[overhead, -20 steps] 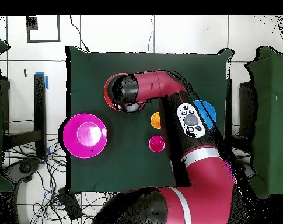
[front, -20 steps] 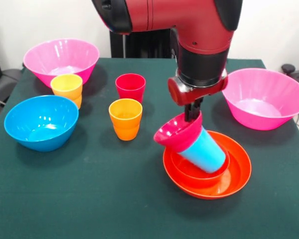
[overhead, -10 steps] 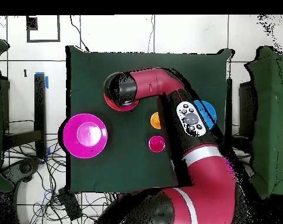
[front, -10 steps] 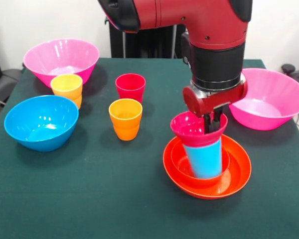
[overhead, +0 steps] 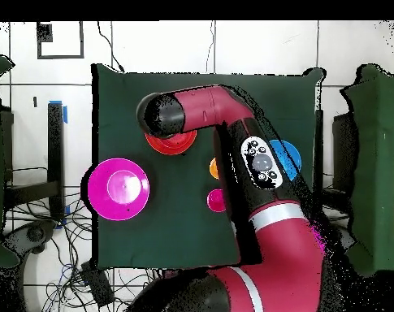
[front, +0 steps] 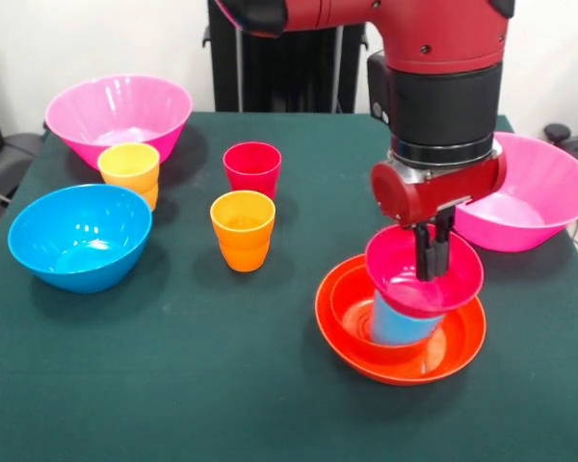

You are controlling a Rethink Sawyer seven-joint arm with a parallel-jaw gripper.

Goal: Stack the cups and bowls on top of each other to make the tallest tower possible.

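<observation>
My gripper point(front: 431, 252) hangs over the right side of the table, shut inside the small crimson bowl point(front: 409, 284). That bowl rests on the blue cup point(front: 397, 327) and tips a little toward the camera. The blue cup stands inside the small orange bowl point(front: 351, 300), which is nested in the wide orange bowl point(front: 405, 372). To the left the orange cup point(front: 243, 229), red cup point(front: 252, 168) and yellow cup point(front: 129, 171) stand apart. In the overhead view the arm's wrist hides the gripper and most of the stack; only part of the wide orange bowl point(overhead: 169, 145) shows.
A blue bowl point(front: 80, 236) sits at the left, with a pink bowl point(front: 118, 115) behind it. A second pink bowl point(front: 530, 188) lies right of the gripper, close to the arm. Overhead, one pink bowl point(overhead: 119, 187) and the orange cup point(overhead: 216, 168) show beside the arm.
The gripper has swung to the right with the crimson bowl. The blue cup under it went from leaning to upright inside the orange bowls.
</observation>
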